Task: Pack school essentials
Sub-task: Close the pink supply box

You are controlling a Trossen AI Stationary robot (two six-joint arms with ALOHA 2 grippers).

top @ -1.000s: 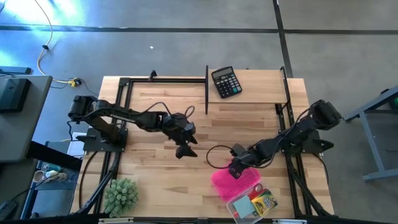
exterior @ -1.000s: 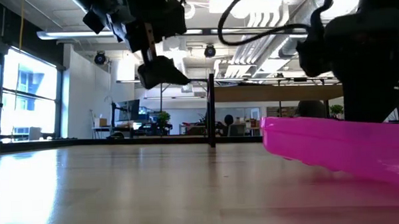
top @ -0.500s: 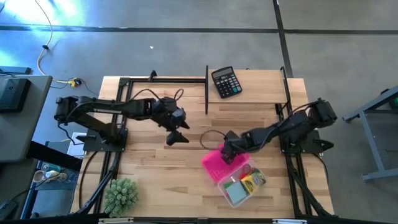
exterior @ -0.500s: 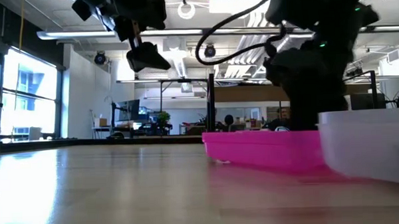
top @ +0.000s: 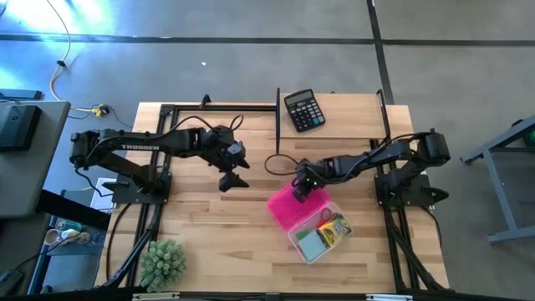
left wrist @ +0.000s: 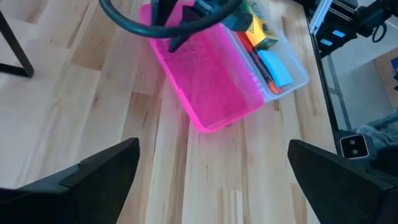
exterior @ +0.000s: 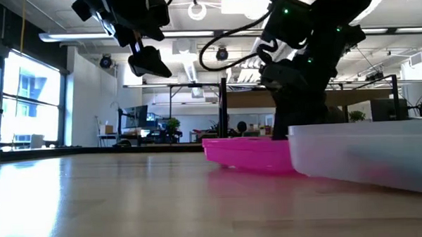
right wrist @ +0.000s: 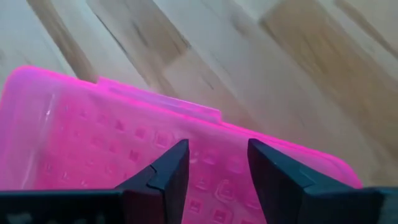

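Light wooden planks make up the table [top: 209,217], with a grey floor around it and an office space behind in the low view. Near the table's 5 o'clock area lies the clear plastic case [top: 311,230], its pink lid [top: 291,207] swung open flat toward 10 o'clock. Inside the clear half sit the yellow-green crayon box [top: 334,229] and the light-blue square notepad [top: 312,244]; red handles and thin pencils beside them are too small to tell apart clearly.

At the lid's 12 o'clock corner, the right gripper [top: 301,186] hangs low over the pink plastic. Its 2 fingers [right wrist: 171,171] stand a narrow gap apart, with the textured lid surface right under them and showing through the gap; whether they touch it cannot be told.

Well apart at 9 o'clock from the case, the left gripper [top: 231,179] hovers above bare wood, fingers spread wide and holding nothing.

At the table's 12 o'clock edge rests a black calculator [top: 303,110], and a green spiky plant [top: 162,262] sits at 7 o'clock.
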